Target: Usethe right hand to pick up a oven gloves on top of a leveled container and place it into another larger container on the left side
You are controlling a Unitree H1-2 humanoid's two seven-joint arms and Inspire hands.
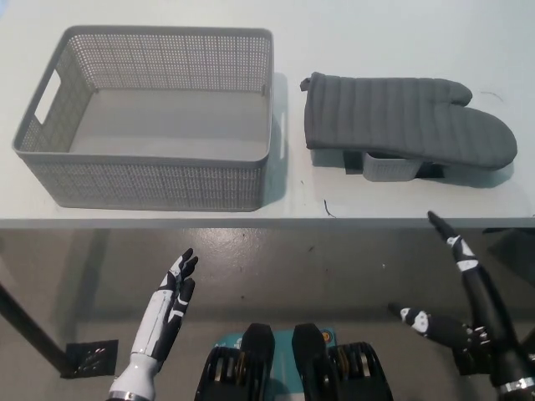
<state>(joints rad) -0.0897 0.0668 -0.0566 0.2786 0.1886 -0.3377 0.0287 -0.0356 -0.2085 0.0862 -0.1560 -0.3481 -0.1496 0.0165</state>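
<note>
Glove (410, 121): a dark grey quilted oven glove lies flat at about two o'clock in the head view, on a pale tabletop (334, 25). Its cuff points toward nine o'clock and its rounded fingertip end toward three o'clock, with the thumb bulging at the upper right. It rests on top of a small grey container (389, 167), which it mostly covers; only the container's front wall and a bit of dark base show below the glove's near edge.

Basket (150, 180): a large grey perforated basket sits at about ten o'clock, beside the glove and apart from it, with a strip of bare tabletop between them. A slot handle is cut into its left wall. Its inside shows only a plain grey floor.

Right hand (456, 284): the black hand is at about four o'clock, below the tabletop's front edge and off it. Its fingers are spread apart and hold nothing; one long finger points up toward the glove, another sticks out toward nine o'clock. It is well apart from the glove.

Left hand (171, 305): the white hand rests at about seven o'clock, also below the tabletop edge, fingers extended upward and slightly apart, holding nothing.
</note>
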